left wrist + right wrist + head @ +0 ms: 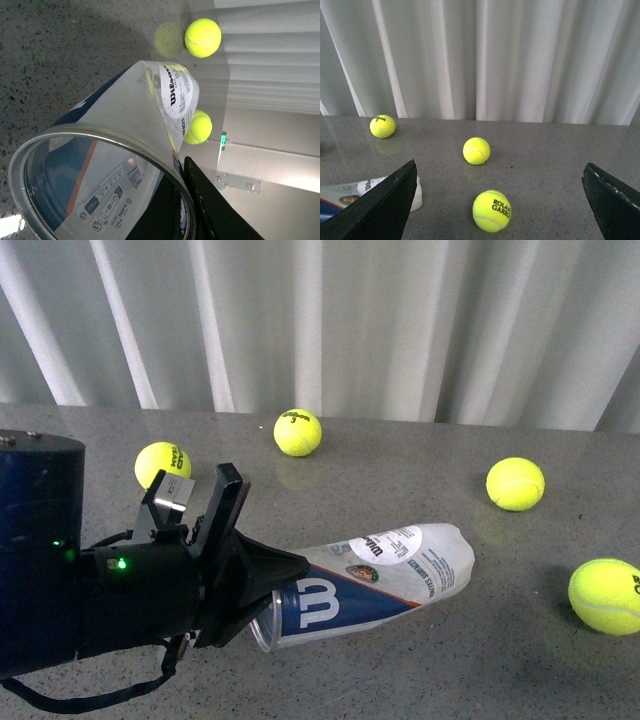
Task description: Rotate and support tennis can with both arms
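The tennis can (pixel 370 578), clear with a white-and-blue Wilson label, lies tilted on the grey table, its open metal-rimmed mouth toward me. My left gripper (pixel 262 585) is shut on the rim at that open end. In the left wrist view the can (pixel 125 130) fills the frame, with one black finger (pixel 210 205) pressed against the rim. My right gripper (pixel 500 200) is open, its two black fingers wide apart, and does not show in the front view. The can's closed white end (pixel 370 187) shows beside one right finger.
Several yellow-green tennis balls lie loose: one (pixel 298 432) at the back, one (pixel 163 464) behind my left gripper, one (pixel 515 483) at the right, one (pixel 606 596) at the right edge. A Roland Garros ball (pixel 492 210) lies between the right fingers. White curtains hang behind the table.
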